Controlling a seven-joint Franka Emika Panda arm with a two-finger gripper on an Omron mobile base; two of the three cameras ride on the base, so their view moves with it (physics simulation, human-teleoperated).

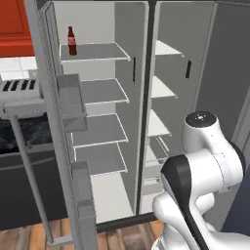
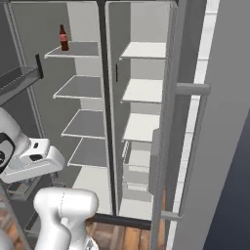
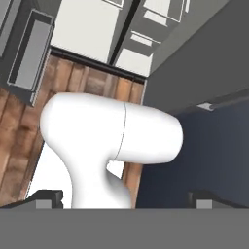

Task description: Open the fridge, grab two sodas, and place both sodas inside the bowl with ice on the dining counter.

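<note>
Plainly, the fridge (image 1: 105,105) stands with both doors swung wide, a tall grey box split by a dark centre post into two columns of flat, matte shelves, grey on the left and white on the right, with thin pale front edges. On the top shelf of the left column, near its left edge and about midway between back and front, stands the bottle (image 1: 72,41): slim, dark brown, upright, with a red band around its middle, alone on that shelf with bare shelf to its right. The left door (image 1: 68,146) carries boxy grey bins and a long round bar handle (image 1: 29,176); the right door (image 2: 171,146) shows a like bar along its edge. Below the fridge's dark sill lies a wooden plank floor (image 3: 78,80), reddish brown. The gripper (image 3: 124,199) points down at that floor, its two dark fingertips (image 3: 48,198) set far apart at the picture's lower corners, holding nothing.
</note>
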